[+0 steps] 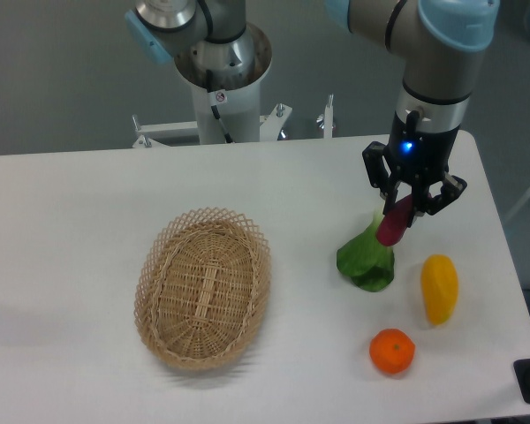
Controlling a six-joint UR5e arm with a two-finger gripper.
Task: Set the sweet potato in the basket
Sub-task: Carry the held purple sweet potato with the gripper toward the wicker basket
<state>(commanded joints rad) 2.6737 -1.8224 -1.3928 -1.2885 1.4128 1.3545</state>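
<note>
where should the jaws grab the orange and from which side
Take the orange across its widest middle, coming straight down from above. It is round and sits alone on the table, clear of the yellow fruit and the leafy green, so the jaws can likely close from any angle. The gripper would first have to release the sweet potato.

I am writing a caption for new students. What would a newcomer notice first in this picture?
First, the robot's hand at the right, shut on the magenta sweet potato and holding it above the table. Below it lies a green leafy vegetable, with a yellow fruit and an orange nearby. The wicker basket sits empty at the centre left of the white table.
</note>
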